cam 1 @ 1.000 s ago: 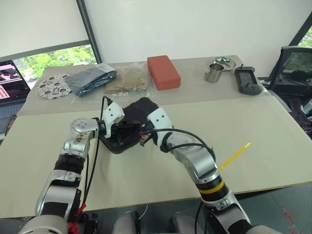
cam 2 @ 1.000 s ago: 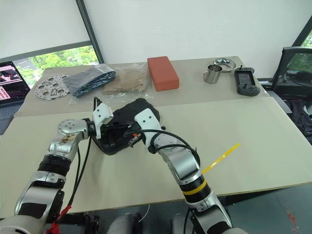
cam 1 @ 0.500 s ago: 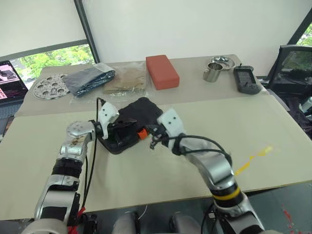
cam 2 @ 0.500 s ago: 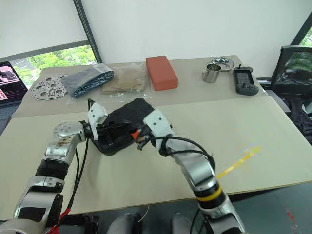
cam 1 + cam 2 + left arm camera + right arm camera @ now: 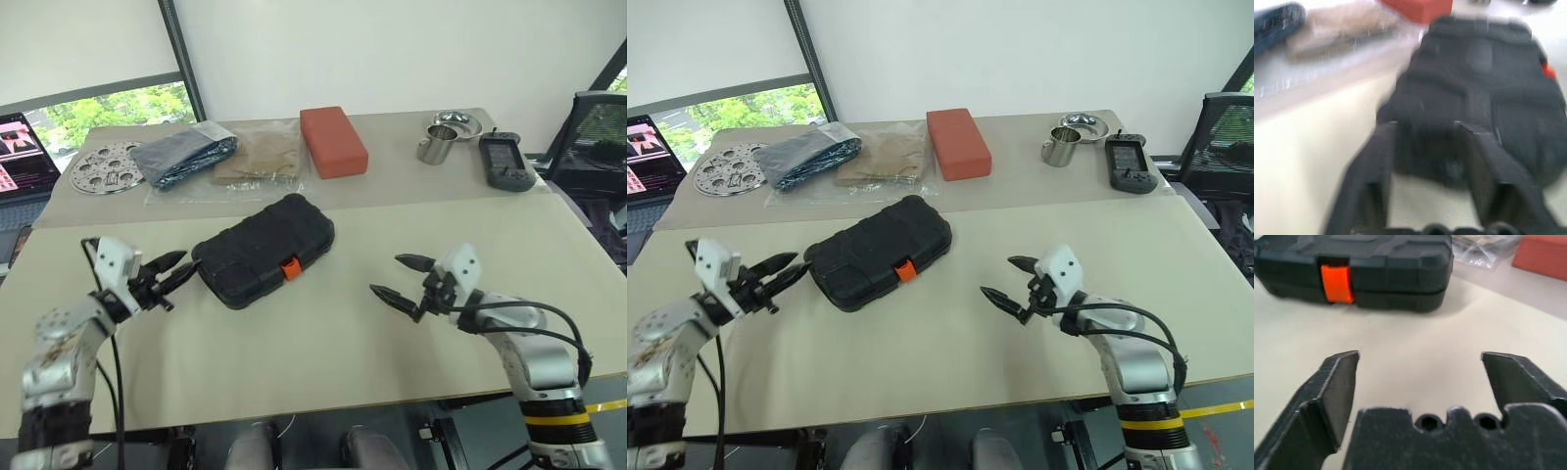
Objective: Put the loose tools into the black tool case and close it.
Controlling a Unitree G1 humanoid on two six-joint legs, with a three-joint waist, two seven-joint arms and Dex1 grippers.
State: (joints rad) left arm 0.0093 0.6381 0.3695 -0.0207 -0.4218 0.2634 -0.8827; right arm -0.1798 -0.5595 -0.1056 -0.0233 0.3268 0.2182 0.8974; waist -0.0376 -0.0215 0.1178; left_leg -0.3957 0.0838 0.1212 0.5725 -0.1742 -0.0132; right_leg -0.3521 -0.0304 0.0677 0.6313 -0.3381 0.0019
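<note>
The black tool case lies shut on the table, ribbed lid up, its orange latch on the near edge. My left gripper hovers just left of the case, open and empty, pointing at its end. In the left wrist view the case stands right beyond the two spread fingers. To the right of the case, a good gap away, my right gripper is open with nothing in it. The right wrist view looks at the latch over bare table. The loose tools are out of view.
Along the back of the table sit a perforated metal disc, plastic bags, a red block, a steel cup and a black handheld device. A laptop is far left, a chair far right.
Both grippers were shut and pressed against the case. They have come off it, the left swinging left and the right swinging right, and both have opened. The case stays shut.
</note>
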